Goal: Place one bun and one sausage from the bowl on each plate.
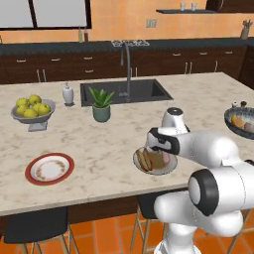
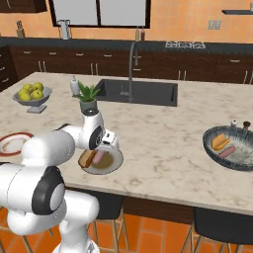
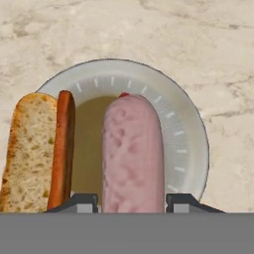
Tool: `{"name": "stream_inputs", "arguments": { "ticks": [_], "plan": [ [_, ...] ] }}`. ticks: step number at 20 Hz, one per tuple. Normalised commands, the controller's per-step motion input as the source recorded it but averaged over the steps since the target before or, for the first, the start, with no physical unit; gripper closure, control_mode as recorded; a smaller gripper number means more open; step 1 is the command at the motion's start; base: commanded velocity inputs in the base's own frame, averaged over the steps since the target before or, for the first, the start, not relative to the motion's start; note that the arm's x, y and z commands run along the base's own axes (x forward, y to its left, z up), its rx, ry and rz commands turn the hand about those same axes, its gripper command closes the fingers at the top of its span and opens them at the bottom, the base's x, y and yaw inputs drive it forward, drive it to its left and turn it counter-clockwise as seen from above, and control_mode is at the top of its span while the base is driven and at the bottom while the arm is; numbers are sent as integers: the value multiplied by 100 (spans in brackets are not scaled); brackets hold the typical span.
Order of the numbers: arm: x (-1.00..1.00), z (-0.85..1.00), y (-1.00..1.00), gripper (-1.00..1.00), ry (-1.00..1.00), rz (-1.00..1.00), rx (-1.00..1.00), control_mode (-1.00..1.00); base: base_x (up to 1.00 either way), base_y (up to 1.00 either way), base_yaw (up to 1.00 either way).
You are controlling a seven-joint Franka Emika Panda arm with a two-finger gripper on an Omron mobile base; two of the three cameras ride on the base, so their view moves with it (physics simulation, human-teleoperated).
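Even, bright, diffuse rendered light covers the marble counter (image 1: pixel 109 149) with only faint soft shadows under the grey-beige plate (image 3: pixel 191 144) and no glare, while all views are slightly soft and low in resolution, without edge distortion.

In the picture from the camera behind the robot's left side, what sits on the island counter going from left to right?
Pedestal bowl of apples → red-rimmed plate → white soap dispenser → potted plant → grey plate with bun and sausage, under the gripper → dark bowl at the far right.
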Motion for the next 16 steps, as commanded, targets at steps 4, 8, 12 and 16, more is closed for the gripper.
{"name": "stream_inputs", "arguments": {
  "ticks": [4,8,12,16],
  "plan": [
    [0,-31,0,100,0,1,0,-100,0,0,0],
    [0,-26,0,100,0,2,0,-100,0,0,0],
    [0,-7,0,-100,0,1,0,-100,0,0,0],
    [4,0,0,-100,0,0,0,-100,0,0,0]
  ]
}}
